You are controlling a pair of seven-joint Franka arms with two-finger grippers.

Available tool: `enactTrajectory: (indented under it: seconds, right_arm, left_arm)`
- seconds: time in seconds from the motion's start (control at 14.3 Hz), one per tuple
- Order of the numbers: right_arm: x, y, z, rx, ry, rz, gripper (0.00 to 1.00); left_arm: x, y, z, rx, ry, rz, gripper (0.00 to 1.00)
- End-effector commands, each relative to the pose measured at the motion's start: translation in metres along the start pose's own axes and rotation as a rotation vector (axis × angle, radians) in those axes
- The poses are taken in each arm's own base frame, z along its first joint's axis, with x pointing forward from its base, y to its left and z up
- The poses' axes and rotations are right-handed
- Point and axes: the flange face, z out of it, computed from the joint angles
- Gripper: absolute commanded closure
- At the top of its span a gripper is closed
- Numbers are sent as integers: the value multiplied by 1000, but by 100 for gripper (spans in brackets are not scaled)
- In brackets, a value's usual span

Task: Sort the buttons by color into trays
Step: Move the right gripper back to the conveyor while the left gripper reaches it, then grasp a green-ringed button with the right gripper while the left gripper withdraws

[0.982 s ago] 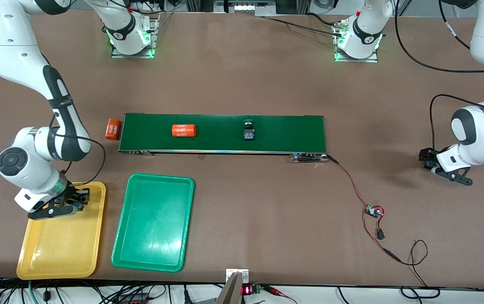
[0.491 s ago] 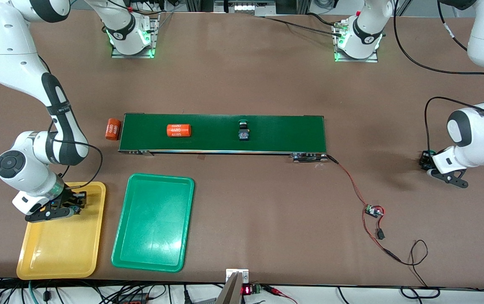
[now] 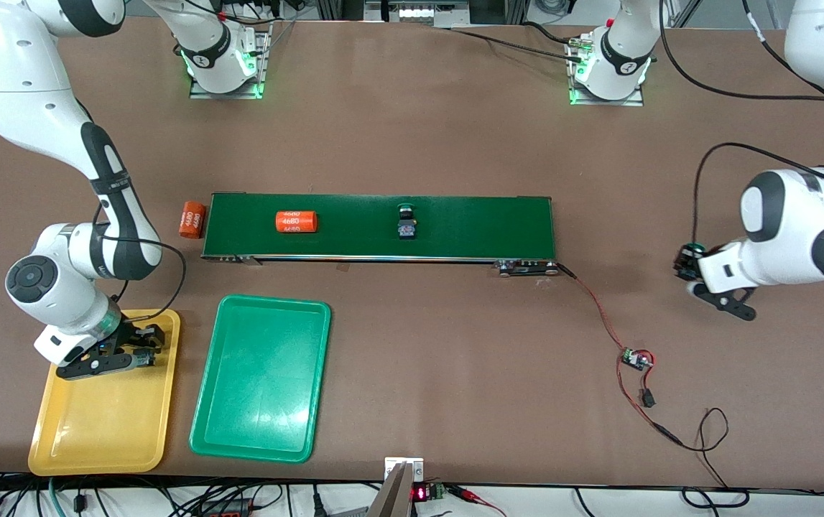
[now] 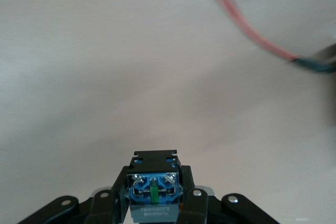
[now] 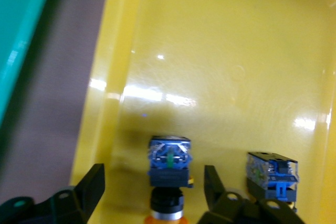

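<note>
On the brown table (image 3: pixel 412 143) the right gripper (image 3: pixel 140 346) hangs spread over the yellow tray (image 3: pixel 67 438), two yellow buttons (image 5: pixel 169 174) below it, apparently just dropped, while the left gripper (image 3: pixel 692 269) pinches a green button (image 4: pixel 153 187) over the table's left-arm end, likely for the green belt (image 3: pixel 261 380).

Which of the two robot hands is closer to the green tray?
The right one. The right gripper hangs open over the yellow tray, right beside the green tray. The left gripper, shut on a green button, is up near the left arm's end of the table.
</note>
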Motion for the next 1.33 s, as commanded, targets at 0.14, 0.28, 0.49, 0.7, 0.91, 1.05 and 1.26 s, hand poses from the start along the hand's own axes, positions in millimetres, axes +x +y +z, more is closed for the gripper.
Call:
enactTrajectory:
  seconds: [0.14, 0.28, 0.49, 0.7, 0.91, 1.05, 1.26]
  right_arm:
    - [-18, -46, -106, 78, -86, 116, 0]
    - [-26, -66, -144, 103, -150, 168, 0]
    - [-54, -141, -185, 99, -189, 229, 0]
    - [-87, -219, -208, 112, -206, 197, 0]
    - [-120, -290, -201, 119, -223, 216, 0]
    - [-134, -321, -198, 128, -221, 220, 0]
    - [-137, -349, -200, 151, -188, 245, 0]
  left_arm:
    - [27, 131, -5, -66, -26, -187, 83]
    - [37, 193, -6, -113, -28, -256, 83]
    - [47, 248, 16, -162, 9, -292, 83]
    - [50, 277, 49, -170, 77, -325, 77]
    - [42, 286, 40, -156, 41, -307, 0]
    - [35, 288, 30, -146, 12, -314, 0]
    - [37, 285, -7, -139, 75, -313, 0]
